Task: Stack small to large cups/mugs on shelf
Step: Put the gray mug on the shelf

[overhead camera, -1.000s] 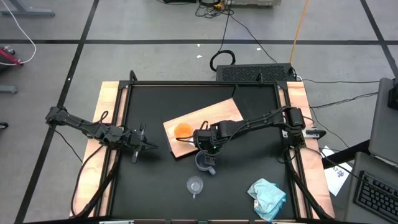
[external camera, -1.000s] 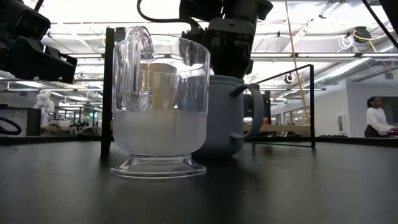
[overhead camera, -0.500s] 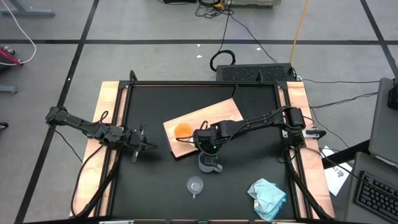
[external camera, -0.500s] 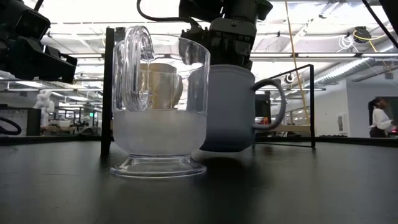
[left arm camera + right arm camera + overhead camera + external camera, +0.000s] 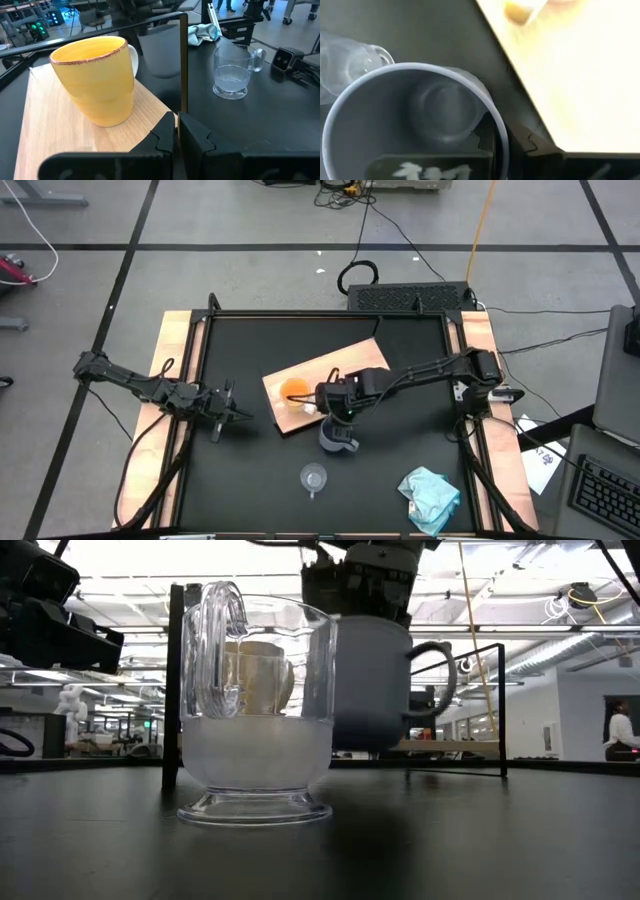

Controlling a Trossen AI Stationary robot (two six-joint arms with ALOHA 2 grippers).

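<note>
The blue-grey mug (image 5: 370,680) hangs just above the black tabletop, handle (image 5: 437,678) to the side, with my right gripper (image 5: 505,137) shut on it. In the high view it (image 5: 337,440) is just near of the shelf (image 5: 350,365), a light-wood board. The orange mug (image 5: 295,391) stands upright on the shelf's left part. The clear glass cup (image 5: 314,477) stands on its foot nearer the front edge. My left gripper (image 5: 176,131) is shut on nothing, left of the shelf. My right gripper pinches the blue-grey mug's rim (image 5: 501,131), one finger (image 5: 487,135) inside the mug and the other (image 5: 532,145) outside its wall. The fingers come from above, slanting down. The mug hangs upright below them, its base (image 5: 368,745) clear of the table.
A crumpled teal cloth (image 5: 432,495) lies at the front right corner. Upright black frame posts (image 5: 171,680) stand at the shelf's ends. Bare black tabletop lies left of the glass cup and right of the shelf.
My right gripper has taken hold of the blue-grey mug and risen with it. The mug first shifted a little on the table, its handle swinging round, and then came up clear of the tabletop, staying upright. The glass cup and orange mug have kept still.
</note>
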